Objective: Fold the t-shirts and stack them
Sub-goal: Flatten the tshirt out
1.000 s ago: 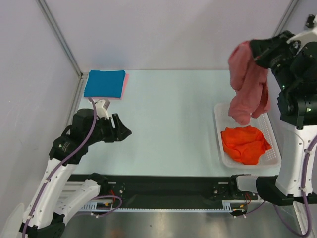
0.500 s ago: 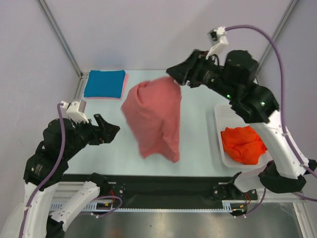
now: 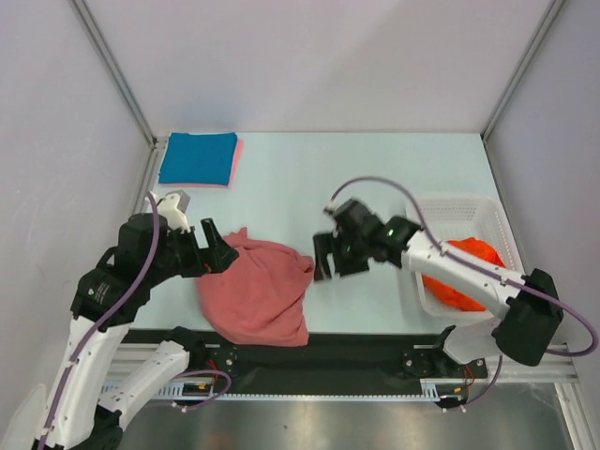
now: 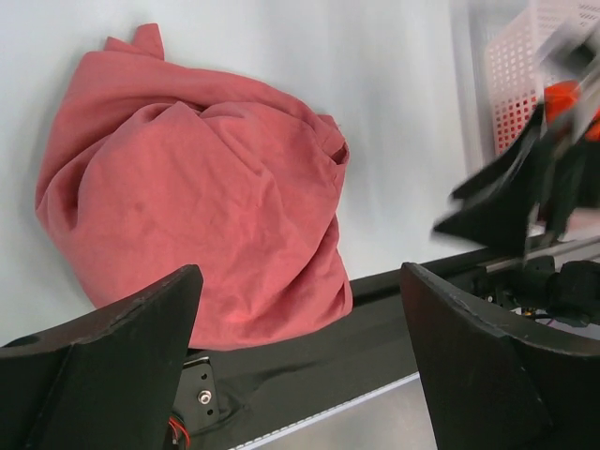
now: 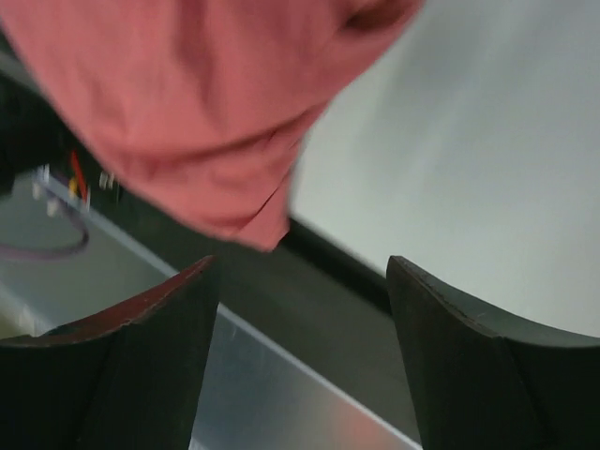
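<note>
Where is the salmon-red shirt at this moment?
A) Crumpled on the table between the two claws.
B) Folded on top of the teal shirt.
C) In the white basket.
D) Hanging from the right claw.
A: the salmon-red shirt lies in a loose heap on the table at the near edge, with the left claw and right claw open on either side, neither gripping it.

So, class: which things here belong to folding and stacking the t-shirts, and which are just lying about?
Job: crumpled salmon-red cloth t-shirt; folded teal-blue cloth t-shirt; bunched orange-red cloth t-shirt.
Lying about: white plastic lattice basket; pale table.
</note>
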{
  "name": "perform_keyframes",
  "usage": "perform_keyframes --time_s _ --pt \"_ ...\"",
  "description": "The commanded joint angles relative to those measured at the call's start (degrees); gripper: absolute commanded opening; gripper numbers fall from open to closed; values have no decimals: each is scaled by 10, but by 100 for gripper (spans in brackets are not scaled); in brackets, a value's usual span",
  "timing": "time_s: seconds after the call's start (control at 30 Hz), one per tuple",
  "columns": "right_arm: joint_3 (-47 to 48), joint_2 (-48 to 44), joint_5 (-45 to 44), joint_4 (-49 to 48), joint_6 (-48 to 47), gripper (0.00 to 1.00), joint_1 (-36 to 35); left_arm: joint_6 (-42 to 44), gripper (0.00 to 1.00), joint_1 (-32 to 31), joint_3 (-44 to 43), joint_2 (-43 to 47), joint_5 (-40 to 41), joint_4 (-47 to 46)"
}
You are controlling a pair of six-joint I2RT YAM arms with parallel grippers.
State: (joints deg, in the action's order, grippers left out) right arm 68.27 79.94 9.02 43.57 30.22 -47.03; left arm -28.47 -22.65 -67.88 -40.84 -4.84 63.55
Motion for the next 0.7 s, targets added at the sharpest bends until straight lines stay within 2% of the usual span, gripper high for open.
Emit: perform_keyframes --time_s 0.0,0.2,0.3,0.43,0.5,0.57,0.6,0.63,0.67 --pt "-83 -22 72 -147 88 75 -94 -16 92 -3 -11 3 -16 -18" --pt "-136 50 79 -213 92 78 -190 -18 90 -3 -5 -5 -31 -26" --pt "-155 86 87 -264 107 79 -200 -18 90 -3 -2 -5 -28 -18" --pt "-141 149 82 -305 116 74 -204 -25 90 -3 3 6 -29 -13" --pt "-133 161 68 -316 121 68 -206 -26 89 -3 2 8 -28 -11" --pt "-132 169 64 -328 122 57 -206 -23 89 -3 0 10 -25 -8" --pt "-127 168 65 -330 122 40 -206 -23 89 -3 -2 10 -23 -5" --pt "-123 166 66 -322 121 28 -206 -19 89 -3 -8 9 -20 -3" --pt "-117 153 65 -312 115 3 -206 -18 89 -3 -11 9 -18 0"
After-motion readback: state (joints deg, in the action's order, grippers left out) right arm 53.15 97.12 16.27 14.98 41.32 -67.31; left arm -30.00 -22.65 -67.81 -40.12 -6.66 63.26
